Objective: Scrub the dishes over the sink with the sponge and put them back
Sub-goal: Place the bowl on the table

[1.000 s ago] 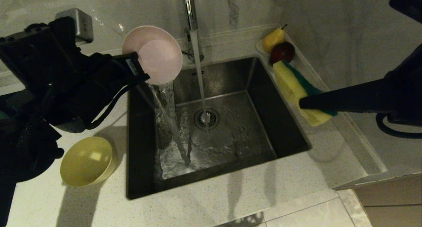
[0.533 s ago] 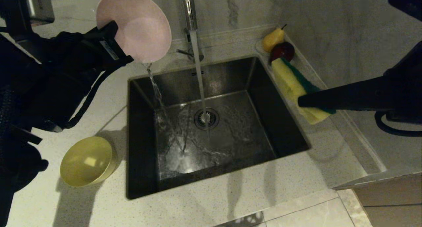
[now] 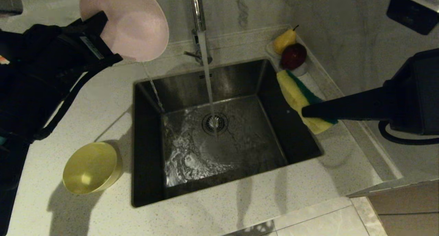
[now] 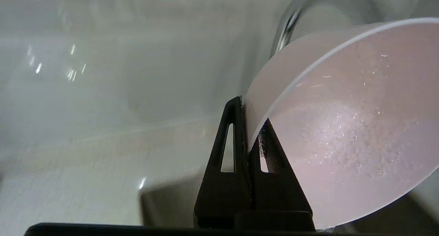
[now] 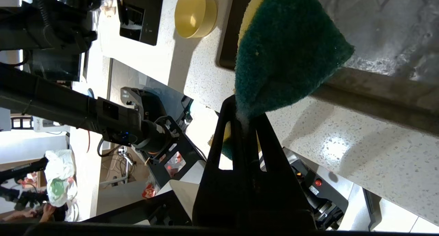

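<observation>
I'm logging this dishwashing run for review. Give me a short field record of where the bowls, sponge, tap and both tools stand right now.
left tool: shut on the rim of the pink bowl, held tilted above the counter left of the tap, dripping
right tool: shut on the sponge, at the sink's right edge
yellow bowl: on the counter left of the sink
tap: running into the drain

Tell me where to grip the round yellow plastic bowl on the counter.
Pinch the round yellow plastic bowl by its rim, one finger inside and one outside, coming from above. It sits upright and open, and the left gripper holds the pink bowl that way.
</observation>
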Robot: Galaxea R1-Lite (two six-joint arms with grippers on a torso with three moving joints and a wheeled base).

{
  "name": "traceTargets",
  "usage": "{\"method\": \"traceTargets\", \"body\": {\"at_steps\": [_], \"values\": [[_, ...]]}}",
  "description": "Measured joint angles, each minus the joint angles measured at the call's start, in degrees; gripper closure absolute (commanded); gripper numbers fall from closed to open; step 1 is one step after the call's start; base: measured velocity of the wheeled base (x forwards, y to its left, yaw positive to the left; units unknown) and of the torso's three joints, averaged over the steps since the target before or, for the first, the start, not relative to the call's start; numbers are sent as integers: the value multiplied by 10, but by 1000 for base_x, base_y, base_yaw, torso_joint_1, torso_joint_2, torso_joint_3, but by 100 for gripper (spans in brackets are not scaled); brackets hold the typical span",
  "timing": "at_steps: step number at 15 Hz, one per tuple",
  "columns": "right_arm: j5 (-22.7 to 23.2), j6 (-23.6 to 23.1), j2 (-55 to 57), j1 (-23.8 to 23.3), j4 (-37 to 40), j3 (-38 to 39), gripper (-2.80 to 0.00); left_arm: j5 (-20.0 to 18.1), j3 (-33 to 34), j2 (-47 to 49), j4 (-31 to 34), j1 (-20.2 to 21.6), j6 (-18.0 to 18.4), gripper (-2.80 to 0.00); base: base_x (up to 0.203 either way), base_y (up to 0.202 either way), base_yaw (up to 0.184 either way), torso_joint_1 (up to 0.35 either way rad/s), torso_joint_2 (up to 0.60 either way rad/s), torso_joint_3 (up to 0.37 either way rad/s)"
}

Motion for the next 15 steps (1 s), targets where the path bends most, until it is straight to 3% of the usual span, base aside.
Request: {"method": "traceTargets", "body": {"at_steps": [3, 5, 6, 8, 11, 13, 15], "values": [[-1, -3, 2, -1, 1, 2, 0, 80, -7, -17, 157, 0, -4, 0, 0, 0, 0, 0, 0, 0], [-4, -4, 9, -10, 2, 0, 0, 134, -28, -34, 305, 0, -25, 0, 0, 0, 0, 0, 0, 0], [-4, -9, 12, -17, 2, -1, 0, 143, -45, -42, 380, 0, -44, 0, 0, 0, 0, 0, 0, 0], [-2, -19, 15, -27, 4, -4, 0, 135, -114, -57, 547, 0, -110, 0, 0, 0, 0, 0, 0, 0], [-1, -20, 13, -33, 6, -1, 0, 78, -259, -63, 792, 16, -248, 0, 0, 0, 0, 0, 0, 0], [-2, -23, 12, -41, 10, 7, 0, 34, -337, -47, 928, 63, -335, 0, 0, 0, 0, 0, 0, 0], [-2, -24, 11, -51, 10, 14, 0, 32, -383, -20, 1003, 128, -411, 0, 0, 0, 0, 0, 0, 0]]}}
